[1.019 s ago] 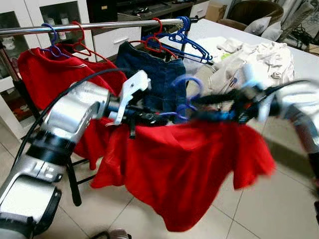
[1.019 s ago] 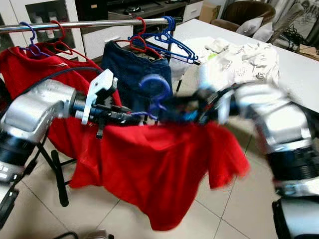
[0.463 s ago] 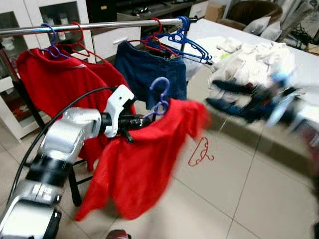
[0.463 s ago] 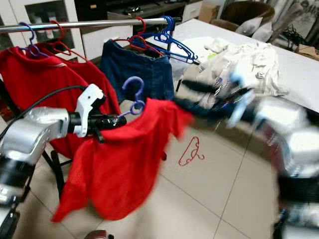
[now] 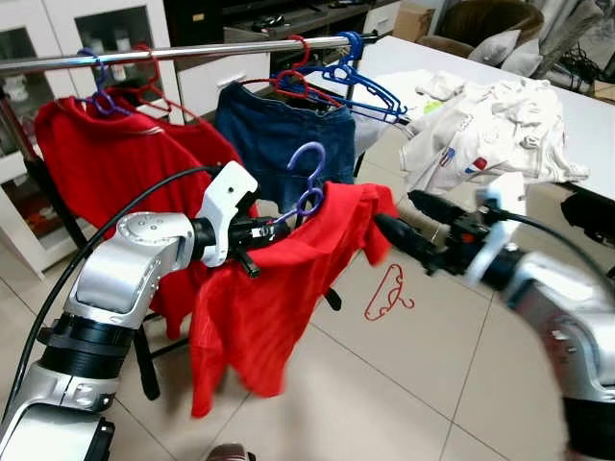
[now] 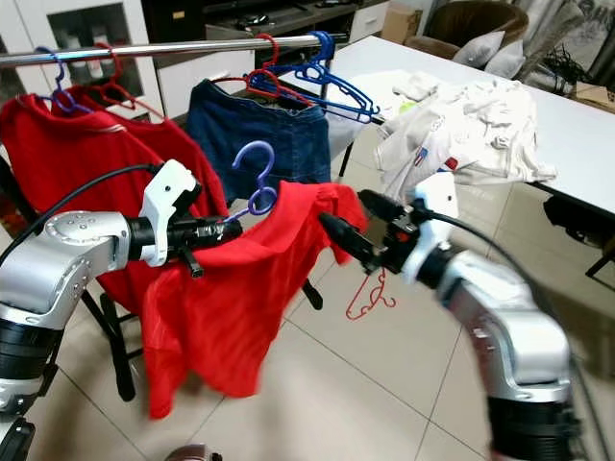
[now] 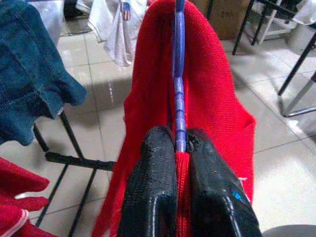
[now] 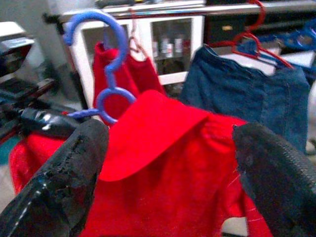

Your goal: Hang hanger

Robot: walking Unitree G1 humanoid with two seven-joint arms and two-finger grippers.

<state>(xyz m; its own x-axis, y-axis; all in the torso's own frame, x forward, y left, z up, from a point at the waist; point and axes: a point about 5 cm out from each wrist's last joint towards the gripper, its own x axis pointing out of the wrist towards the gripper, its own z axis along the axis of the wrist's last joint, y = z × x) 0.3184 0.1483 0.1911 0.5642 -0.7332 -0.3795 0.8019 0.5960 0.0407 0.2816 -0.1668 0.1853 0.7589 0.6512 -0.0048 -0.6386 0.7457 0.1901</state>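
A purple hanger [image 5: 309,179] carries a red shirt [image 5: 274,288] that droops from it toward the floor. My left gripper [image 5: 265,230] is shut on the hanger's arm and the shirt's collar, below and in front of the metal rail [image 5: 192,48]. In the left wrist view the fingers [image 7: 153,187] pinch the purple bar [image 7: 178,84] and red cloth. My right gripper [image 5: 405,223] is open just right of the shirt's shoulder, not touching it. The right wrist view has its wide-apart fingers [image 8: 64,182] facing the hook [image 8: 111,64] and the shirt [image 8: 163,148].
The rail holds another red shirt [image 5: 96,154], blue jeans [image 5: 279,134] and bare blue hangers [image 5: 351,75]. A red hanger [image 5: 389,293] lies on the tiled floor. A white table [image 5: 577,125] with a pile of pale clothes [image 5: 490,120] stands at the right.
My right gripper let go of the shirt, swung away to the right, then came back open beside its shoulder. The shirt, earlier spread between both grippers, now hangs from the left one.
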